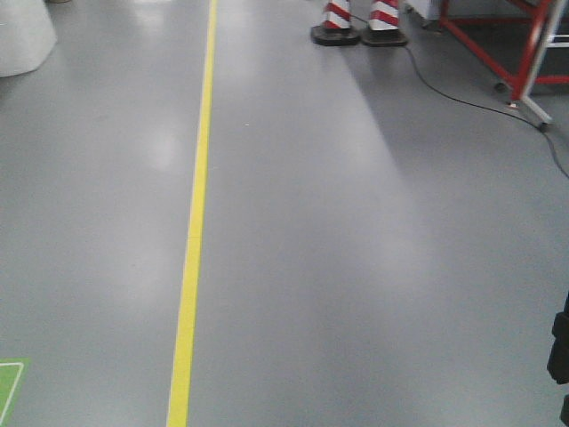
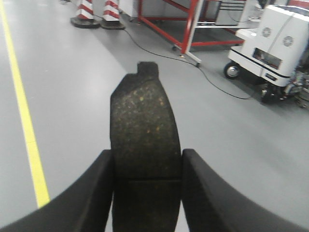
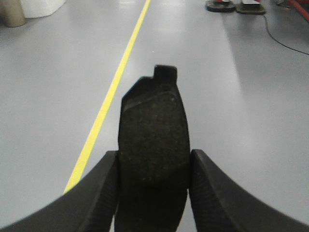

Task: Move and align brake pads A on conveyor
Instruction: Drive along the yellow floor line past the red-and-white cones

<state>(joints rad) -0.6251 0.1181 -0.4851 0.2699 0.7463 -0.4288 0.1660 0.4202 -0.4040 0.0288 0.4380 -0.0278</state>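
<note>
In the left wrist view my left gripper (image 2: 147,162) is shut on a dark grey brake pad (image 2: 144,130), which sticks out forward between the two black fingers, high above a grey floor. The right wrist view shows the same for my right gripper (image 3: 154,162): it is shut on another dark brake pad (image 3: 153,135) with a small tab at its far end. The conveyor is out of view in all three views. The front-facing view shows mostly floor, with neither gripper nor pad in it.
A yellow line (image 1: 194,231) runs along the grey floor. Red-and-white cones (image 1: 358,20) stand far ahead, beside a red metal frame (image 1: 524,44) and a black cable (image 1: 462,98). A white wheeled machine (image 2: 270,43) stands at the right.
</note>
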